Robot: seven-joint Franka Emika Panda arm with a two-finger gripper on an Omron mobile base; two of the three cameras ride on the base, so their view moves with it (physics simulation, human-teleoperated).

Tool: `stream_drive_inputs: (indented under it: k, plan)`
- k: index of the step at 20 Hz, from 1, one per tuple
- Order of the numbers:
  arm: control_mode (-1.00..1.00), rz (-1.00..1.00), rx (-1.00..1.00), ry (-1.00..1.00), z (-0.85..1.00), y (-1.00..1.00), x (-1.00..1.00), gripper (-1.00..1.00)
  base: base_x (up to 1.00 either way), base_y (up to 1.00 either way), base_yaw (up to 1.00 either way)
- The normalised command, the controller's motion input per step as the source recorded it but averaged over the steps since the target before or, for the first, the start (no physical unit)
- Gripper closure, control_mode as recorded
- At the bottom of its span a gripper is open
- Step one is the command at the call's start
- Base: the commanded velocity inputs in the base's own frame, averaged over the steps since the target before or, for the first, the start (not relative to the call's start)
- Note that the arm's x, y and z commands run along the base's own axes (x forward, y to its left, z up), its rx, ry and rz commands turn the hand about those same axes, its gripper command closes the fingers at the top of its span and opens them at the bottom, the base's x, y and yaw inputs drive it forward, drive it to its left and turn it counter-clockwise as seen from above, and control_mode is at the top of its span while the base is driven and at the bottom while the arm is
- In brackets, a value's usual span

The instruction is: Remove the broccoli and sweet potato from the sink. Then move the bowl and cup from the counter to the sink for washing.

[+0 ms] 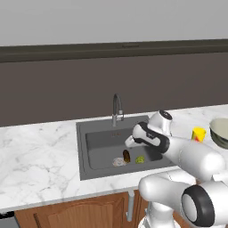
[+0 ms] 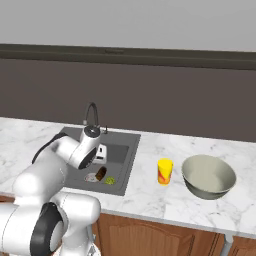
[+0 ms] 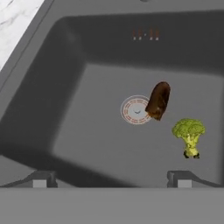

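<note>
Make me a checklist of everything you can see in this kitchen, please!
Surface: white marble counter, brown cabinet doors below.
Job's things: sweet potato beside the drain and broccoli both lie in the sink; yellow cup and bowl stand apart on the counter, right of the sink.
Clutter: nothing seen.
Grippers: gripper open, holding nothing, above the sink floor.
Cables: nothing seen.
Surroundings: chrome faucet, dark back wall.
</note>
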Motion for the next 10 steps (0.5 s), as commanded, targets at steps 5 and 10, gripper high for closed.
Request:
stream_drive_inputs:
  k: [5, 10]
  plan:
    - [-1.00, -0.03, 0.00, 0.04, -0.16, 0.01, 0.10, -1.00, 0.00, 0.00, 0.00]
    - [-1.00, -0.03, 0.00, 0.06, -0.16, 0.02, 0.11, -1.00, 0.00, 0.00, 0.00]
